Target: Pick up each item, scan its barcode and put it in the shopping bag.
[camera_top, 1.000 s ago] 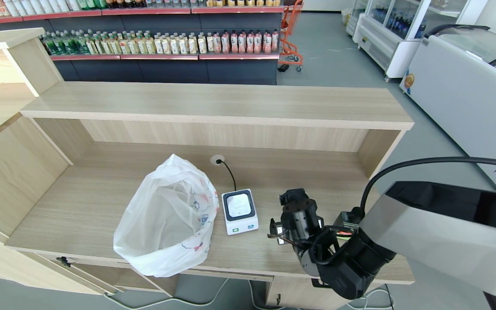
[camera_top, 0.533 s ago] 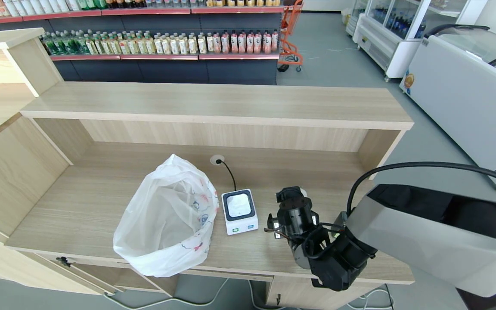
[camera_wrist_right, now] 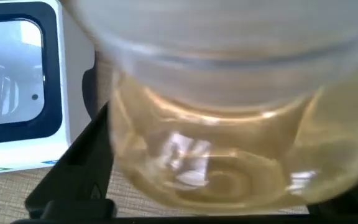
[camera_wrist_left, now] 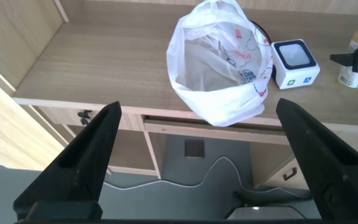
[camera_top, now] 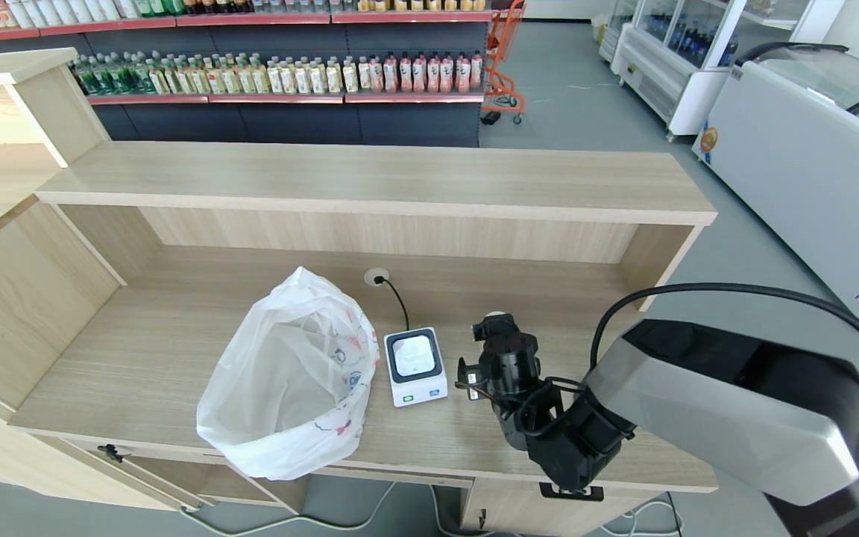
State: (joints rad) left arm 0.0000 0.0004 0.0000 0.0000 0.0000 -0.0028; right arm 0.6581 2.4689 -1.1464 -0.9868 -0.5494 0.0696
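Right wrist view: my right jaws were closing around a clear bottle [camera_wrist_right: 229,124] of pale yellow liquid just beside the scanner [camera_top: 414,365] on the worktop [camera_top: 161,335]. The shopping bag [camera_top: 291,373] stood open to the left of the scanner. My left jaws hung wide apart, holding nothing.

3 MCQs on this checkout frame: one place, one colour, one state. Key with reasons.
1. The barcode scanner stands: A on the upper ledge; B on the counter between shopping bag and right gripper; C on the floor.
2. The shopping bag is: A black; B orange; C white.
3. The right gripper is: A open, empty; B closing on a bottle of yellowish liquid; C shut on the bag.
Key: 1 B, head view shows it flanked by both. 2 C, translucent white plastic. 3 B, right wrist view has the bottle between its fingers.
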